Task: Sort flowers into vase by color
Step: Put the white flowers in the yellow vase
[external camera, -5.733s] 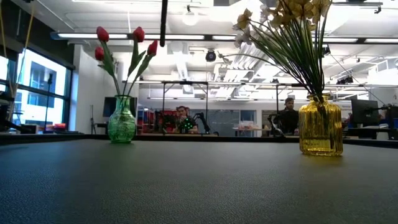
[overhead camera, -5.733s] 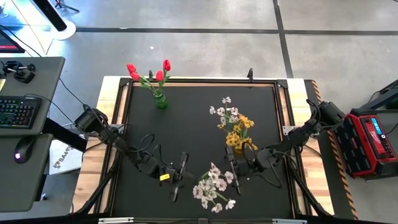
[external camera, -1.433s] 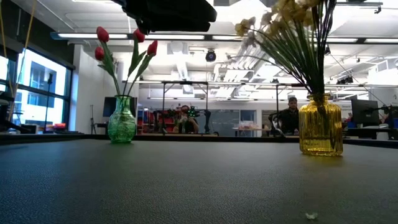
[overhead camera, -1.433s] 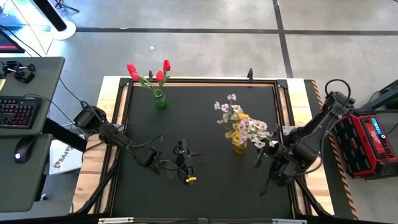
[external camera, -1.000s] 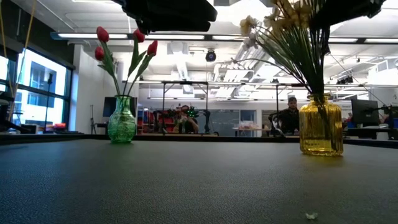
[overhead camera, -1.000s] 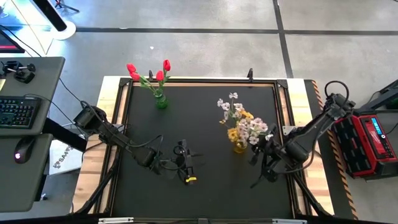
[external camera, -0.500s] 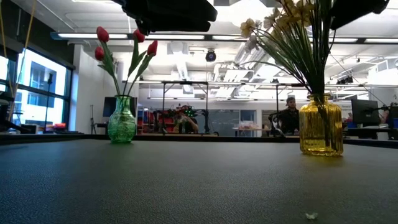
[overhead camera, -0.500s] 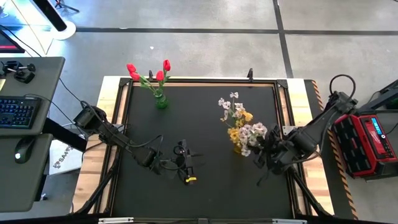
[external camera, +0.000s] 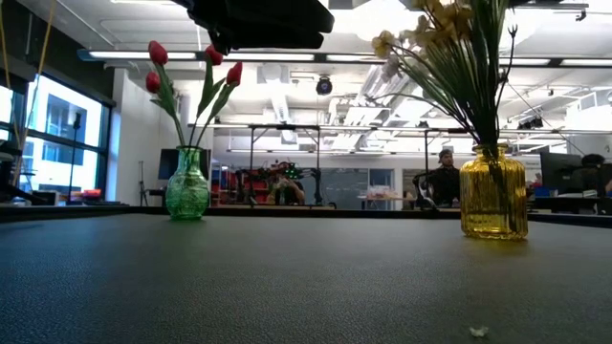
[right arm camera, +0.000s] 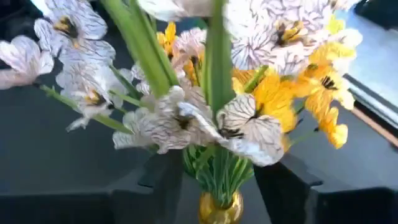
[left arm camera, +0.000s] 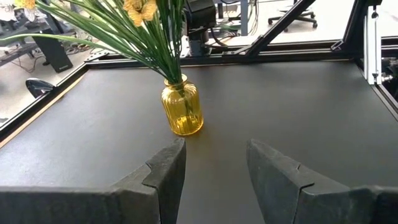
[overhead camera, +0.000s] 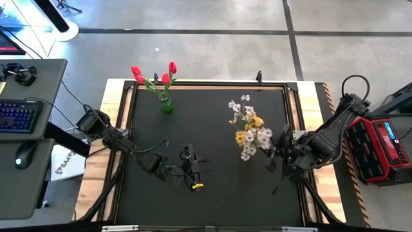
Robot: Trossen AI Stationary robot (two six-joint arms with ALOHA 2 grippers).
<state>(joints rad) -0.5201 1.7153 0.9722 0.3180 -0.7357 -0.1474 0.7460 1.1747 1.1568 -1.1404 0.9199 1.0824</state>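
A yellow vase (left arm camera: 182,112) at the table's middle right holds yellow blossoms (overhead camera: 255,121) and white-pinkish blossoms (overhead camera: 252,140) on green stems (right arm camera: 214,93). It also shows in the low view (external camera: 492,191). A green vase (overhead camera: 167,105) at the far left holds four red tulips (overhead camera: 165,77). My right gripper (right arm camera: 221,186) is open, just right of the yellow vase and above it. Its fingers stand on either side of the stems without touching them. My left gripper (left arm camera: 214,174) is open and holds nothing. It hovers near the table's middle front (overhead camera: 190,169) and points at the yellow vase.
A small white scrap (external camera: 478,332) lies on the black mat near the front. The table has a raised black rim (overhead camera: 122,122). A desk with a keyboard (overhead camera: 16,115) stands to the left and a red case (overhead camera: 385,147) to the right. People sit in the room behind (external camera: 442,182).
My right gripper has risen out of the top of the low view and drawn back a little toward the table's right edge. The white-pinkish bunch has stayed in the yellow vase, its heads settling slightly toward the near side.
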